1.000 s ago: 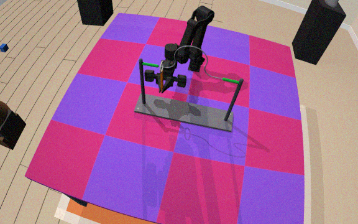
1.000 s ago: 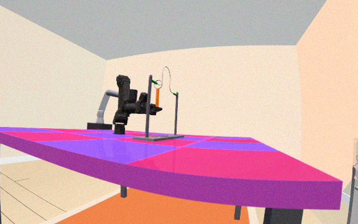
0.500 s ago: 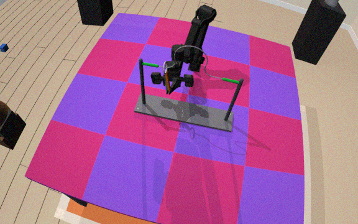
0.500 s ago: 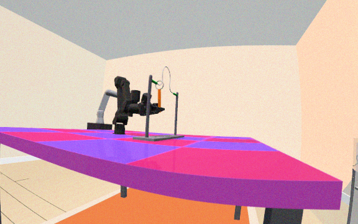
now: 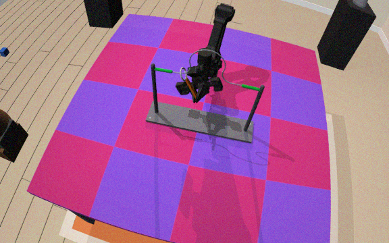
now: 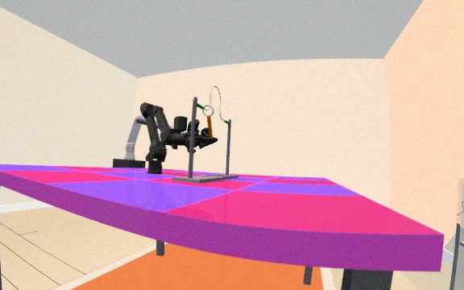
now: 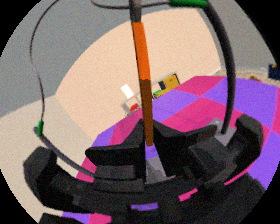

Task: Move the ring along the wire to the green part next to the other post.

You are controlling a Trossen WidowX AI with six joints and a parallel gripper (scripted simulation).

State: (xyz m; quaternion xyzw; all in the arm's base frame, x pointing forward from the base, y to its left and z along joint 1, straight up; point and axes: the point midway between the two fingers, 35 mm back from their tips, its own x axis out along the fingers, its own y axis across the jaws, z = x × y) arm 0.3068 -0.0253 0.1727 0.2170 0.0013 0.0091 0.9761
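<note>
Just past the end of the green sleeve (image 5: 163,70) by the left-hand post (image 5: 154,88) of the top view, the ring (image 5: 183,73) hangs around the thin grey wire (image 5: 206,50); whether it touches the wire cannot be told. Its orange handle (image 5: 190,87) slants down from the ring to the gripper (image 5: 196,98), whose fingers are closed narrowly on the handle's lower end. The wrist view shows the handle (image 7: 143,76) rising nearly upright between the two dark fingers.

The arm (image 5: 219,30) reaches forward from its base at the far side of the table (image 5: 96,111), its forearm roughly level in the exterior view, with the gripper (image 6: 211,141) pointing away from the base, between the two posts.

Beyond the ring the wire rises in a tall loop, then drops to the second green sleeve (image 5: 250,88) at the other post (image 5: 254,108). Both posts stand on a grey base plate (image 5: 181,118) lying on the pink and purple checkered table.
</note>
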